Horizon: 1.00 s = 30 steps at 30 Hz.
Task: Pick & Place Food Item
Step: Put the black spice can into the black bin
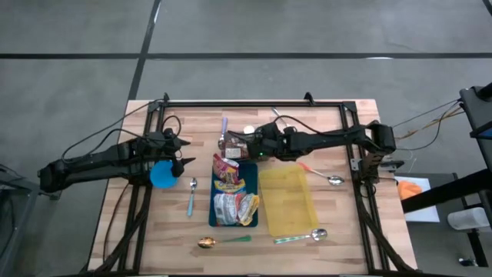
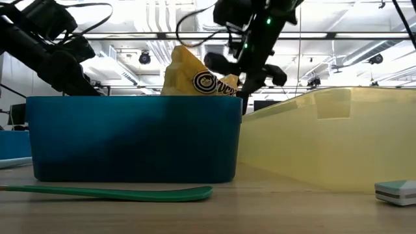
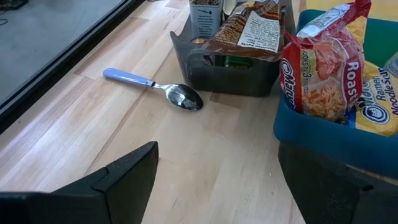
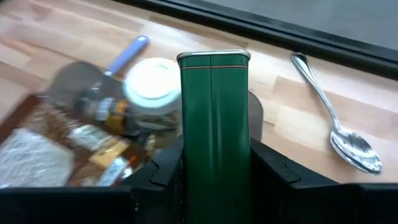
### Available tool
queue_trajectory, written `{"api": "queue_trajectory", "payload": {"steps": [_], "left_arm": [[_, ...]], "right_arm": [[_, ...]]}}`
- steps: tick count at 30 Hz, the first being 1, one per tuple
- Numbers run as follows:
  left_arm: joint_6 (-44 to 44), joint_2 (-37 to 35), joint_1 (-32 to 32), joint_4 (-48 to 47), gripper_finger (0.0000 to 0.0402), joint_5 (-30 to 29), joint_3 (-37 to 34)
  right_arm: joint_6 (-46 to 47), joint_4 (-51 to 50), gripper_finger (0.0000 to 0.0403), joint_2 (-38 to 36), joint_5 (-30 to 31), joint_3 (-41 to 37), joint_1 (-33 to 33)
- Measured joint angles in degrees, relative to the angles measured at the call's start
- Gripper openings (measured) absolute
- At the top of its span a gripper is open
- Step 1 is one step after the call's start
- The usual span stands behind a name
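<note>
Left to right, seen from above. The left gripper (image 1: pixel 187 162) waits over the worktop (image 1: pixel 115 208) beside a blue cup (image 1: pixel 162 175), its fingers (image 3: pixel 121 171) spread wide and grasping nothing; the judgement is that it stands clear so the other arm can work. A blue-handled spoon (image 1: pixel 191 196) lies just right of the cup.

At centre, a blue bin (image 1: pixel 231 192) holds upright food packets (image 1: pixel 228 173), probably so they can be taken from above. One red packet (image 3: pixel 326 68) reads "Roast"; a yellow one (image 3: pixel 379 109) reads "Ramen Noodle Soup". At table height a yellow packet (image 2: pixel 195 75) shows a round logo, its wording too cut off to read.

Behind the bin sits a dark tray (image 3: pixel 233 62) with a brown packet (image 3: pixel 252 28), whose print is too small to read.

The right gripper (image 1: pixel 257 146) hangs over this tray, fingers (image 4: pixel 280 177) clenched on a green tin (image 4: pixel 214 134), held upright by its sides. The tin, the task's item, is judged to be lifted from, or lowered toward, the tray; which cannot be told. No writing shows on it. A white-lidded jar (image 4: pixel 152 84) stands below it.

Further right, an empty yellow bin (image 1: pixel 286 201) is a likely destination. Other spoons (image 1: pixel 327 178) lie beyond.
</note>
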Motion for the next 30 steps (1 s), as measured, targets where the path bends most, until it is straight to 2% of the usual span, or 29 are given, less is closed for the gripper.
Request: {"api": "queue_trajectory", "payload": {"steps": [14, 30], "left_arm": [[0.0, 0.0, 0.0, 0.0, 0.0336, 0.0, 0.0], [0.0, 0.0, 0.0, 0.0, 0.0336, 0.0, 0.0]], "right_arm": [[3.9, 0.1, 0.0125, 1.6, -3.0, -0.5, -1.5], [3.9, 0.0, 0.0125, 1.6, -6.0, -1.7, -1.8]]}}
